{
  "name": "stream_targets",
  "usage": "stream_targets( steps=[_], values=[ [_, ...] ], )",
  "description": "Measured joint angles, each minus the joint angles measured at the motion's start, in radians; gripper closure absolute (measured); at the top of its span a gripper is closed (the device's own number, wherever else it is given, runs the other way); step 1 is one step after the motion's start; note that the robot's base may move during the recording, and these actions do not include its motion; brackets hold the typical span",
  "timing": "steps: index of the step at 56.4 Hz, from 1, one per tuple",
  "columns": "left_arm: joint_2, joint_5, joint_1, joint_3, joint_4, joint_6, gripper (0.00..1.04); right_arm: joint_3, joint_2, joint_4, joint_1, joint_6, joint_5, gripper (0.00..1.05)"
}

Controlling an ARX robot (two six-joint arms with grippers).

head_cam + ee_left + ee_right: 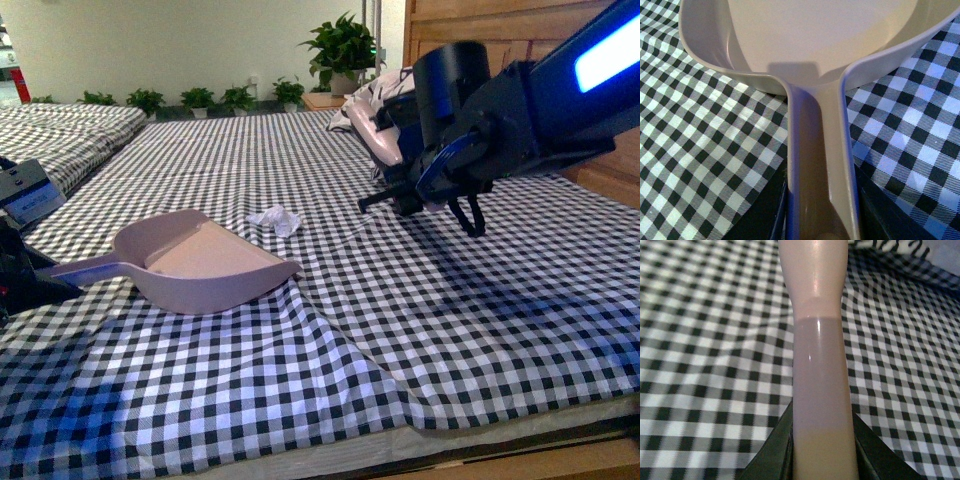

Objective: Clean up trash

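The trash [275, 220], a small crumpled white wad, lies on the checkered cloth just beyond the open mouth of the beige dustpan [200, 260]. The dustpan rests on the cloth with its handle pointing left into my left gripper [30, 278], which is shut on it. In the left wrist view the dustpan [820, 45] fills the top and middle of the frame and the left gripper [822, 222] clamps its handle. My right gripper [408, 172] hovers right of the trash, shut on the brush [378, 140]. The right wrist view shows only the brush [820, 365] handle in the right gripper [822, 455]; its bristles are hidden.
The checkered cloth [450, 330] covers the bed and ridges up in a fold in front of the dustpan. A pile of bedding [365, 95] lies at the back right by a wooden headboard [500, 25]. Potted plants [340, 50] line the far wall. A second bed [60, 130] stands at the left.
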Motion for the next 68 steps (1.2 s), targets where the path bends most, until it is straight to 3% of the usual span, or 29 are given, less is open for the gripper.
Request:
stream_targets(
  steps=[9, 20, 33, 39, 50, 59, 68],
  values=[
    [0.0, 0.0, 0.0, 0.0, 0.0, 0.001, 0.77, 0.061, 0.08, -0.054, -0.003, -0.091, 0.061, 0.85],
    [0.0, 0.0, 0.0, 0.0, 0.0, 0.001, 0.77, 0.157, 0.144, -0.216, 0.028, -0.147, 0.014, 0.85],
    [0.0, 0.0, 0.0, 0.0, 0.0, 0.001, 0.77, 0.137, 0.097, -0.328, 0.068, -0.143, -0.235, 0.85],
    [0.0, 0.0, 0.0, 0.0, 0.0, 0.001, 0.77, 0.053, 0.011, -0.392, 0.071, -0.167, -0.448, 0.85],
    [0.0, 0.001, 0.0, 0.0, 0.0, 0.002, 0.77, -0.047, -0.136, -0.454, 0.031, -0.21, -0.713, 0.85],
    [0.0, 0.001, 0.0, 0.0, 0.0, 0.002, 0.77, -0.077, -0.24, -0.423, -0.051, -0.201, -0.761, 0.85],
    [0.0, 0.0, 0.0, 0.0, 0.0, 0.002, 0.77, -0.138, -0.312, -0.352, -0.147, -0.197, -0.658, 0.85]
  ],
)
